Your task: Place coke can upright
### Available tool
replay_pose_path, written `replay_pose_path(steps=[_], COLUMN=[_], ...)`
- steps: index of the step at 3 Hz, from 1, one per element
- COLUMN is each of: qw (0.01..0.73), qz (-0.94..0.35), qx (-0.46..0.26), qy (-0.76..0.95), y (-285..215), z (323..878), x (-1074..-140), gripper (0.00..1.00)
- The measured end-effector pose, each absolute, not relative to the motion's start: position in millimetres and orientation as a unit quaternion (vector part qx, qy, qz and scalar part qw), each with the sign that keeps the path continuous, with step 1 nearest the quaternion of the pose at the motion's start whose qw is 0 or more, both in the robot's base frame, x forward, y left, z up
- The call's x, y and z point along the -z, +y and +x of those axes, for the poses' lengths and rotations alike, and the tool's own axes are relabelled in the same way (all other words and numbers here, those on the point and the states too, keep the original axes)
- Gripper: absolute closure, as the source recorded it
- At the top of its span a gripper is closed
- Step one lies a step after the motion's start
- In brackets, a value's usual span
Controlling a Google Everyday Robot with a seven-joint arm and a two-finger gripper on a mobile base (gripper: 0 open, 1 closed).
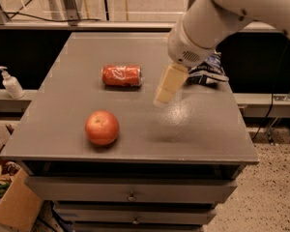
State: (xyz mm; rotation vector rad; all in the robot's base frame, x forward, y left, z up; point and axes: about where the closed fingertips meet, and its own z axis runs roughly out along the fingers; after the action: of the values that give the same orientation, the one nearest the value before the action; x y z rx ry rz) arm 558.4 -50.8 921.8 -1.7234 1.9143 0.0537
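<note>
The coke can [122, 75] lies on its side on the grey table top [87, 105], left of centre, its long axis running left to right. My gripper [163, 96] hangs from the white arm above the table, a short way to the right of the can and slightly nearer the front, not touching it. It holds nothing that I can see.
A round orange-red apple [102, 127] sits near the table's front left. A dark blue snack bag [208, 70] lies at the right edge, partly behind my arm. A soap dispenser [10, 83] stands on a ledge to the left. Drawers are below the table top.
</note>
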Motion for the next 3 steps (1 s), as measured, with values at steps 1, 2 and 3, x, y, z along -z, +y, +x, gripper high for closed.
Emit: replay_pose_path(steps=[1, 2, 3], qw=[0.291, 0.297, 0.299], qz=[-0.646, -0.646, -0.649], qx=[-0.019, -0.014, -0.006], qy=[0.705, 0.703, 0.7], y=[-25.0, -5.1, 14.2], z=[590.4, 616.5, 639.4], x=[-901.4, -885.0, -876.8], gripper=[0.0, 0.0, 0.0])
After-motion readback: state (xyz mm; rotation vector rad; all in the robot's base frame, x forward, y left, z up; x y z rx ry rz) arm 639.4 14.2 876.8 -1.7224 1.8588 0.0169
